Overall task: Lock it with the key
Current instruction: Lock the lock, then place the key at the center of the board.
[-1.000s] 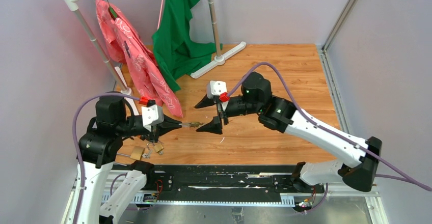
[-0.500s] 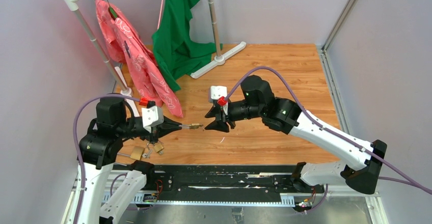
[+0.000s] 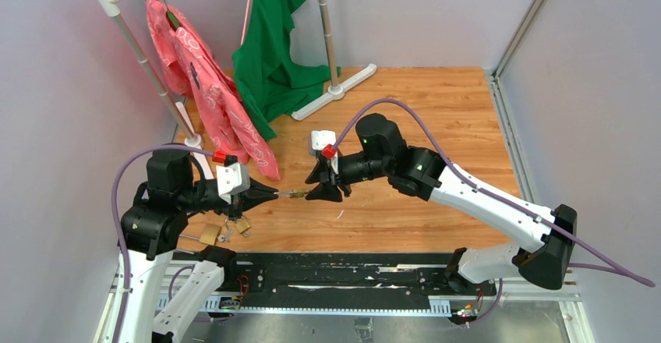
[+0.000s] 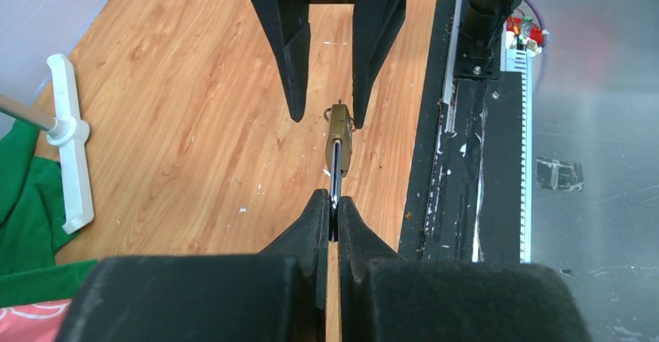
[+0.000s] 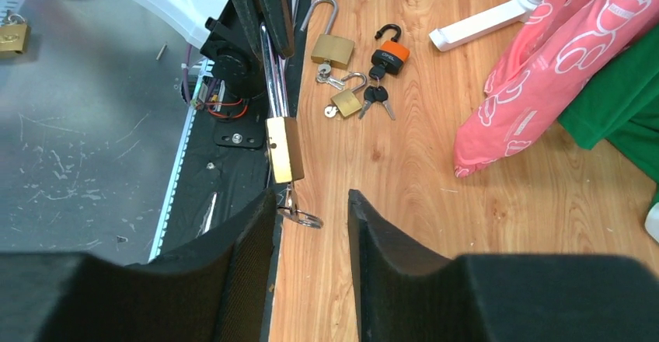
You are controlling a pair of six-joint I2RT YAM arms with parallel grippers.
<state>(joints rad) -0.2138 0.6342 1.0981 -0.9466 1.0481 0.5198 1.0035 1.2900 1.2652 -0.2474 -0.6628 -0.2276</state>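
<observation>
A brass padlock (image 4: 339,136) is held out by its shackle in the clamped left gripper (image 4: 332,210) above the table (image 3: 436,117), its key (image 5: 299,216) beside the half-open, empty right gripper (image 5: 311,202), which is best centred before being closed.

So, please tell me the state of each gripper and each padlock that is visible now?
Left gripper: shut on the held padlock's shackle.
Held padlock: in the air, key ring hanging below.
Right gripper: open, fingers either side of the key.
Table padlocks: lying with shackles open.
</observation>
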